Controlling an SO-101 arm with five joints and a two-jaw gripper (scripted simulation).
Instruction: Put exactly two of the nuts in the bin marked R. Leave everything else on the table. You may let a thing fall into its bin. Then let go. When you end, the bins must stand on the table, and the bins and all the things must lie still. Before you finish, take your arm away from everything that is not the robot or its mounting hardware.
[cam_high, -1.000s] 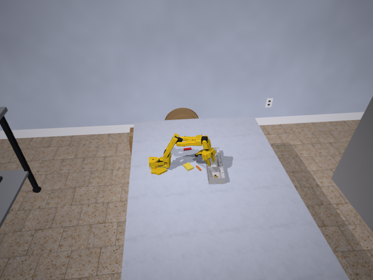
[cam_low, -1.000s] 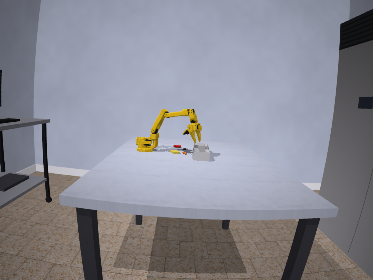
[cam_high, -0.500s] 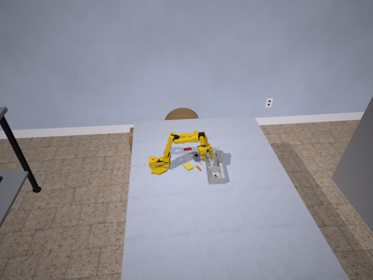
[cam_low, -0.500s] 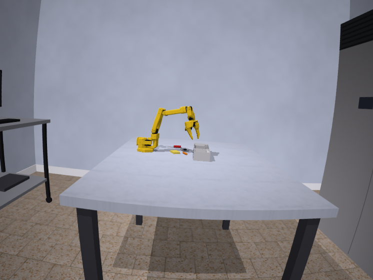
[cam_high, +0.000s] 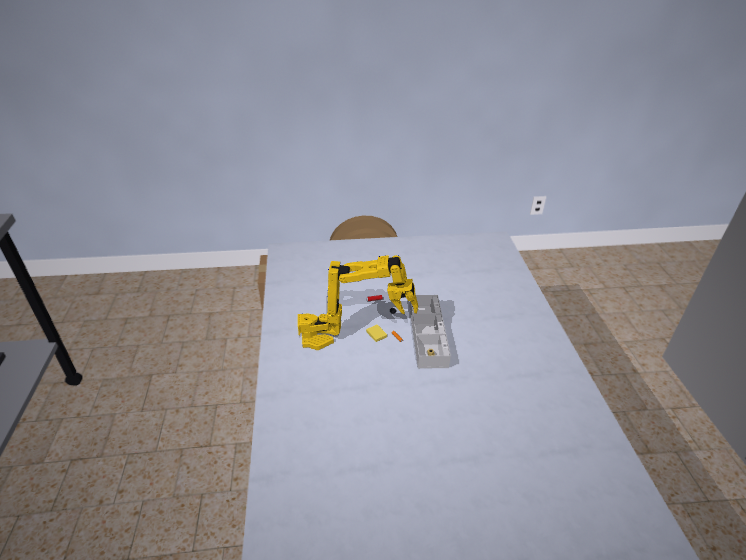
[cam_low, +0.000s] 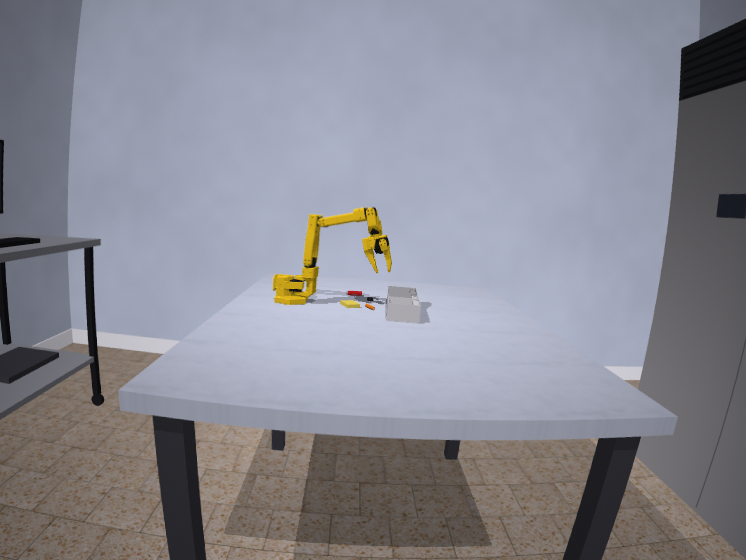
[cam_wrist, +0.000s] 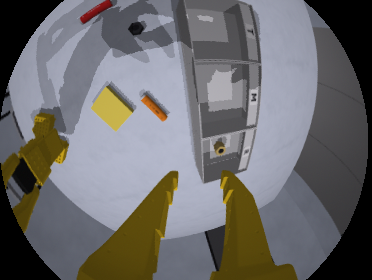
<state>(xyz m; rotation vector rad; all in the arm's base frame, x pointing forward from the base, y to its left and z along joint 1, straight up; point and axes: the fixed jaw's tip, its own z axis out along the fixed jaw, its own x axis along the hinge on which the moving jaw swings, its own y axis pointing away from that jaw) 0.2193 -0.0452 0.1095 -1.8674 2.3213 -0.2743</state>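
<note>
A grey bin with three compartments (cam_high: 432, 330) stands on the table to the right of the arm, and it also shows in the wrist view (cam_wrist: 222, 80). A brass nut (cam_wrist: 219, 147) lies in its end compartment nearest the camera (cam_high: 431, 351). The marks on the bin wall are too small to read. A black nut (cam_wrist: 136, 27) (cam_high: 392, 310) lies on the table left of the bin's far end. My gripper (cam_high: 404, 308) hangs high above the table beside the bin's far end (cam_low: 381, 268). Its fingers stand a little apart with nothing between them.
A red stick (cam_high: 375, 297) lies behind the black nut. A yellow block (cam_high: 376, 332) and a small orange piece (cam_high: 396, 335) lie on the table between the arm's base (cam_high: 316, 330) and the bin.
</note>
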